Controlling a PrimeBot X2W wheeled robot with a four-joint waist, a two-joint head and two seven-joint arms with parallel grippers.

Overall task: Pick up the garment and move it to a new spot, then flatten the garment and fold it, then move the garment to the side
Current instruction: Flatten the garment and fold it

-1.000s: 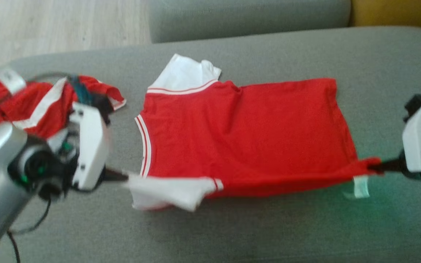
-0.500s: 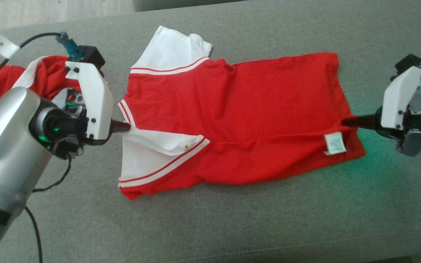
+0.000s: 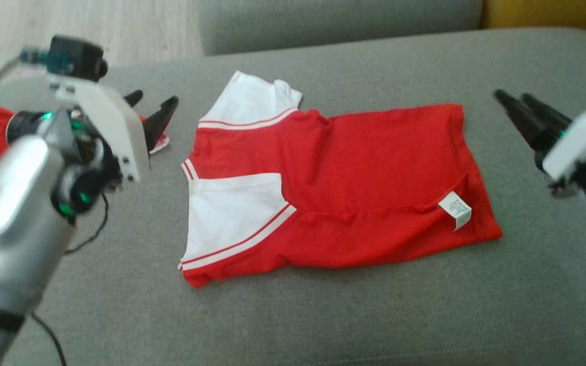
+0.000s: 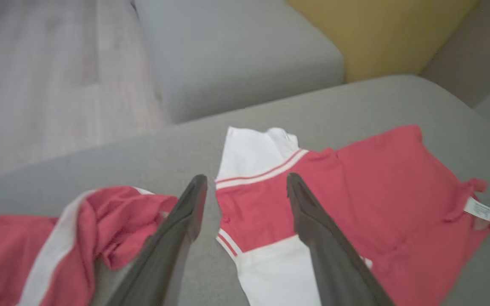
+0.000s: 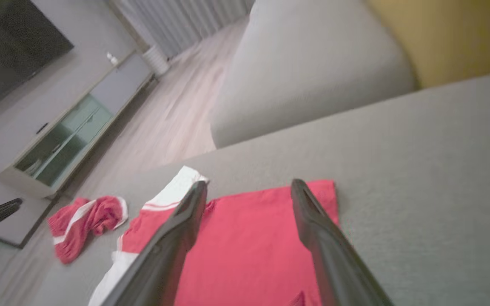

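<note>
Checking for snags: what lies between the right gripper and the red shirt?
Just bare grey cushion between the right gripper and the red shirt, as the head view shows.

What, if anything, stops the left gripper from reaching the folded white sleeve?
Probably nothing, so likely yes: the left gripper is open and empty, and the white sleeve lies uncovered atop the red shirt, with bare sofa between them.

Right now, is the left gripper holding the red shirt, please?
No, the left gripper is open and empty, and the red shirt lies free on the grey sofa.
</note>
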